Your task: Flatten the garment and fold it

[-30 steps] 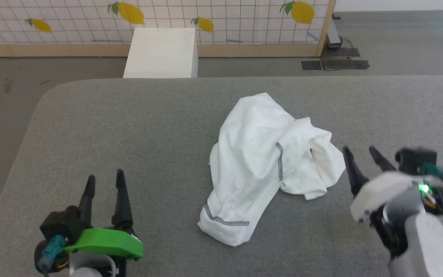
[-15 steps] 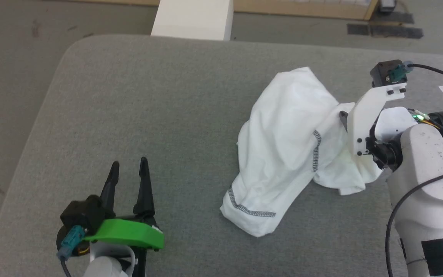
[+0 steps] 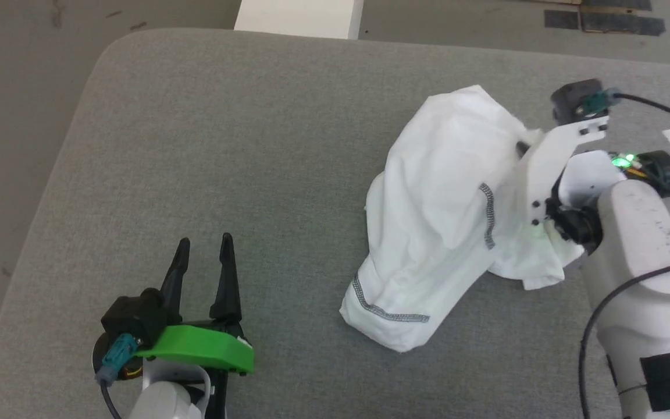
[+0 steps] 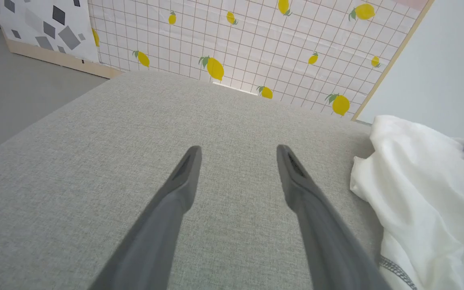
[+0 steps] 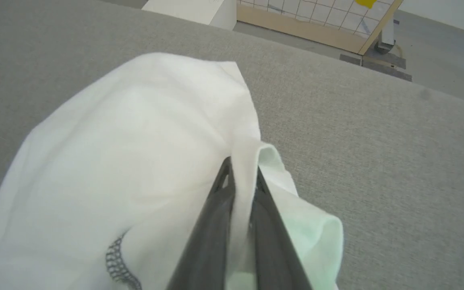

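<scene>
Grey fabric-covered table [image 3: 195, 145], rounded corner at far left; white box [image 3: 300, 17] beyond its far edge; lemon-print panel [image 4: 256, 40] behind that. White garment [image 3: 445, 221] lies bunched in a heap on the table's right half; dark zigzag stitching shows on the near hem and along one seam; right gripper [image 5: 243, 175] sits at the heap's right side, fingers pinched together on a raised fold, cloth sandwiched between them; left gripper [image 3: 204, 247] low over bare table, well left of the garment, fingers spread wide, holding nothing.
</scene>
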Tool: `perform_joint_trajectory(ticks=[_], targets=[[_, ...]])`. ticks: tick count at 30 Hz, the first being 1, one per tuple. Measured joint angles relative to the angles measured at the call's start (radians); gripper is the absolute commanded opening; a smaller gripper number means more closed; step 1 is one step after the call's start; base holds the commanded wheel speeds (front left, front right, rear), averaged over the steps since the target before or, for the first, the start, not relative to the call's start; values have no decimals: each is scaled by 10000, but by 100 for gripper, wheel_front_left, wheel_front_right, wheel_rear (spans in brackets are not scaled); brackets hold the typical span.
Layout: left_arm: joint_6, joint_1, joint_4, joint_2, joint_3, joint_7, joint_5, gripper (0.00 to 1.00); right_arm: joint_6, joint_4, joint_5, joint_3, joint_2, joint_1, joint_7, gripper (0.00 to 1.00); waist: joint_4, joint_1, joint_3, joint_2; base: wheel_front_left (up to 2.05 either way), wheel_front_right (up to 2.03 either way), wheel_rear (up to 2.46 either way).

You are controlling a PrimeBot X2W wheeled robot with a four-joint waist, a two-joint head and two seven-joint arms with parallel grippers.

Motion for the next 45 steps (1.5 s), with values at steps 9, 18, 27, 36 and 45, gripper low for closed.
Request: perform_joint_trajectory(ticks=[9,18,27,36,45], targets=[[-6,57,-50,-35,140,0,0,100,0,-3020,485,-2539,-234,1652,-982,0,-515,0,-644,0,0,0,0],[2,200,192,-52,-79,4,-217,100,0,-4234,2506,-3475,357,6136,-56,100,-1075,-1,-1079,0,0,0,0],[31,-460,426,-61,-1170,1902,-2207,100,0,-4569,3104,-4305,362,6337,-2614,100,-1402,-1,-1419,1,0,0,0],[665,-2932,1971,50,-3524,7388,-2412,100,0,-4535,2784,-4405,362,6336,-2805,100,-1822,-1,-1354,1,0,0,0],[709,-3562,3041,456,-4259,8704,-1820,100,0,-4090,3001,-4123,364,6318,-3173,100,-2479,0,-902,1,0,0,0]])
